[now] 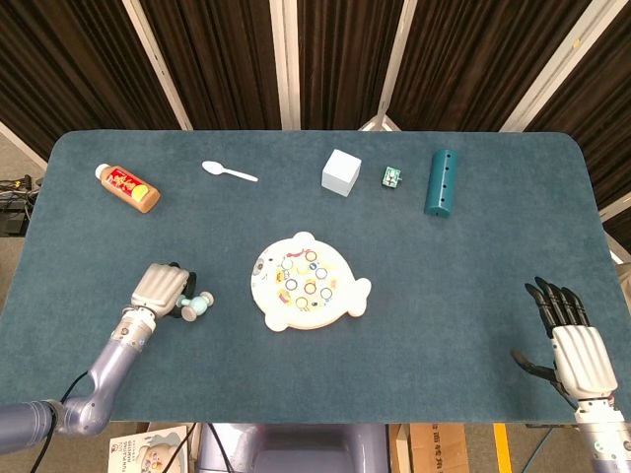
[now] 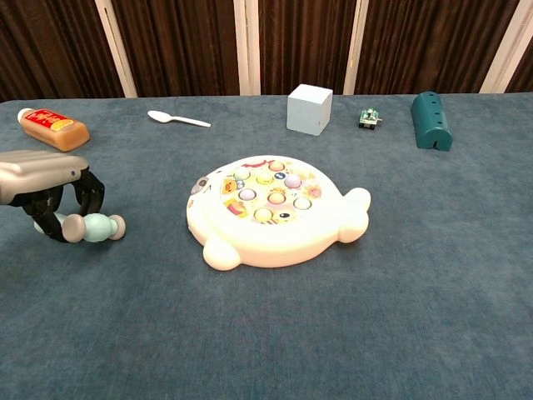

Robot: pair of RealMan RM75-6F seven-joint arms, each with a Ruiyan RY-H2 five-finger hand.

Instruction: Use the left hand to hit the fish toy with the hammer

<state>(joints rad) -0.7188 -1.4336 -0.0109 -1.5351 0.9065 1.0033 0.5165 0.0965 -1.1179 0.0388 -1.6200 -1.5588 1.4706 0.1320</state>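
Blue-carpeted table [image 1: 473, 256] carries every object shown. Cream plastic fish toy [image 2: 275, 211] lies near the table's centre, its long axis running left–right, the tail to the right and the head to the left; coloured buttons dot its upper face. To the fish's left, well apart from it, the left hand [image 1: 160, 289] has its dark fingers [image 2: 58, 204] curled down around the handle of the small mint toy hammer [image 2: 92, 227]. The hammer head lies roughly left–right at table level, one pale end cap toward the fish; whether it touches the cloth cannot be told. The fish thus lies to the right of the fingers, and the left hand is plainly nearer to it than the right hand [image 1: 577, 340], which waits at the near right edge, fingers straight and spread, holding nothing. Along the far edge, in falling size: teal cylinder block [image 1: 441, 181], sauce bottle [image 1: 127, 186], white cube [image 1: 341, 171], white spoon [image 1: 229, 171], small green toy [image 1: 394, 176].
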